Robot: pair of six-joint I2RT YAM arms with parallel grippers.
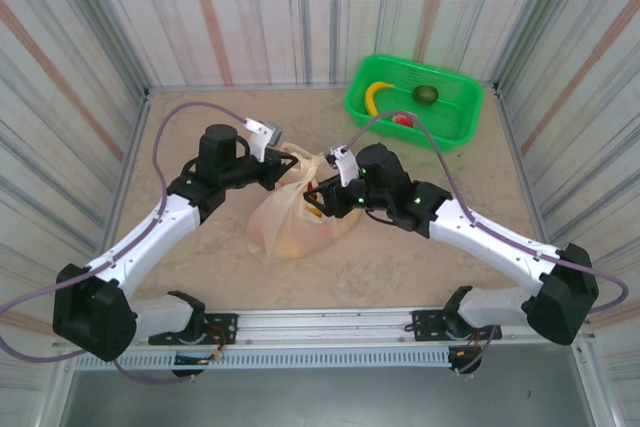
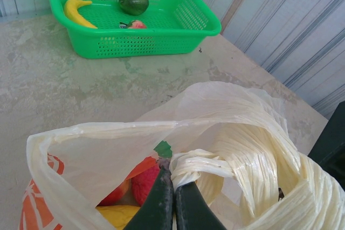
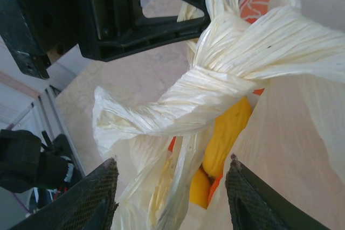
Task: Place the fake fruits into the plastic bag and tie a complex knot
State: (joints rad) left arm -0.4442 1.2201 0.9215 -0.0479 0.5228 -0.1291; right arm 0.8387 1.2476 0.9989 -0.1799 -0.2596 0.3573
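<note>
The plastic bag (image 1: 290, 222) looks limp and slippery, best gripped by the ropy knot (image 3: 215, 74) at its twelve o'clock, where left jaws clamp a handle (image 2: 205, 162); right jaws stand apart.

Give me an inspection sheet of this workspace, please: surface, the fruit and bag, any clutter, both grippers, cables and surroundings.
Surface: beige mottled table.
Job's things: plastic bag mid-table with fruits inside, handles twisted into a knot; banana, avocado and red fruit lie in the green basket.
Clutter: nothing seen.
Grippers: left gripper shut on a bag handle; right gripper open, jaws either side of the bag's neck.
Cables: left cable and right cable loop above the table.
Surroundings: striped corrugated walls.
</note>
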